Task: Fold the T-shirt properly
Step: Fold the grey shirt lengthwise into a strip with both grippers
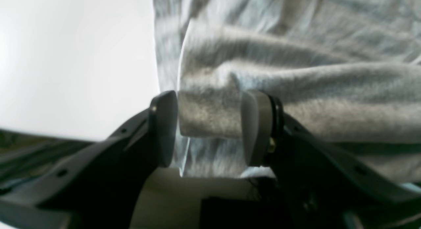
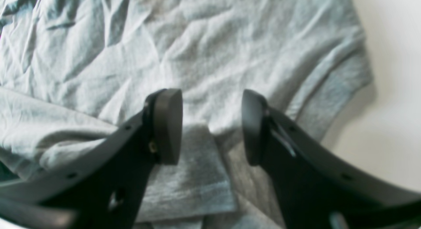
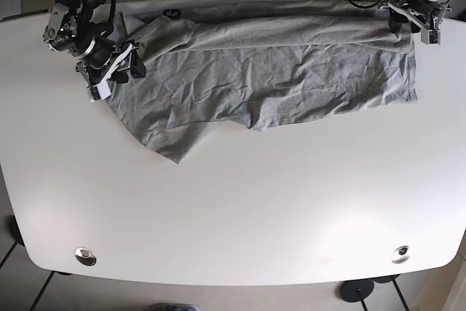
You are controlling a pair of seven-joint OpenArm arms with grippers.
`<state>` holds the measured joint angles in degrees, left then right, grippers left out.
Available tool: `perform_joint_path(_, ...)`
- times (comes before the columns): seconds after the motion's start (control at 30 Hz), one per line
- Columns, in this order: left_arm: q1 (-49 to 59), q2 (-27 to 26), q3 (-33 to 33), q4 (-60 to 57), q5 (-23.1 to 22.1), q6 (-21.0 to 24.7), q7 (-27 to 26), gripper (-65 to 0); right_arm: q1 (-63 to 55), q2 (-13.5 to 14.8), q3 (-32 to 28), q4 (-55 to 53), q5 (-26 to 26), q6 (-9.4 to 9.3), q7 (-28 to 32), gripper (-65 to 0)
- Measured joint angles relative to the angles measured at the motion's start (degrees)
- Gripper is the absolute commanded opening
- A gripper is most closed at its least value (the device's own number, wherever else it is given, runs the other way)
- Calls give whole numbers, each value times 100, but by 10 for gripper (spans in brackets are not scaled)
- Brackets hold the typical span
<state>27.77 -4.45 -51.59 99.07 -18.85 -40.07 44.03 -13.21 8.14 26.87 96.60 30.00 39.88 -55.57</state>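
a: where's the t-shirt [image 3: 277, 71] right now?

b: spread along the far side of the worktop [image 3: 233, 209], wrinkled, with its far edge already rolled over into a long fold. one sleeve points toward the near side, and the hem end lies under my left arm

a: and your claws?

b: my left claw [image 1: 209, 127] is part open over a thick doubled bit of the grey cloth, nothing gripped between the pads. my right claw [image 2: 212, 127] is released, jaws apart, hanging just above the sleeve end with nothing between them; i judge it isn't touching the cloth, though the blur makes that hard to say

a: so what could go wrong from here?

b: as i see it, neither end is held. if i grip and pull with the left alone, the shirt would drag across the worktop and the fold line would skew, since the other end is loose

a: anything else?

b: the cloth below my left claw looks like several layers. i may carry more than the edge i want, and the fold would come out lumpy. if my right claw closes where it hangs, it could catch the sleeve cuff and not the shoulder, leaving the sleeve sticking out

a: the wrinkles?

b: they'd get trapped under any fold laid over them. the far edge also lies close to the worktop's rim, so a careless tug could slide cloth off it
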Motion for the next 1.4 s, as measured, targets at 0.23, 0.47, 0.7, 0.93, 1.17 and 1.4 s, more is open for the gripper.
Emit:
perform_joint_path(0.23,-2,2,-22,367,-4,2,9,-365,203,299,48,273,-35,0,-24,-368)
perform_joint_path(0.47,-129,15,-22,1056,-17,11,11,-358,2133,361,-26,-1351,-1394,-345,131,-366)
perform_joint_path(0.7,-570,-4,-22,1049,24,11,13,-357,2726,487,-1274,-3132,-1705,-369,1646,-369)
perform_joint_path(0.93,-1362,-190,-22,837,22,1668,7,-286,2726,201,-1381,-3296,-1611,-367,1869,-388)
perform_joint_path(1.17,-2081,-634,33,-603,2,2345,9,-131,2649,149,-1357,-3292,-1565,-382,1915,-629)
perform_joint_path(1.4,-2317,-1034,905,-1998,26,2100,9,-132,2579,120,-1346,-3056,-1668,-385,1788,-631)
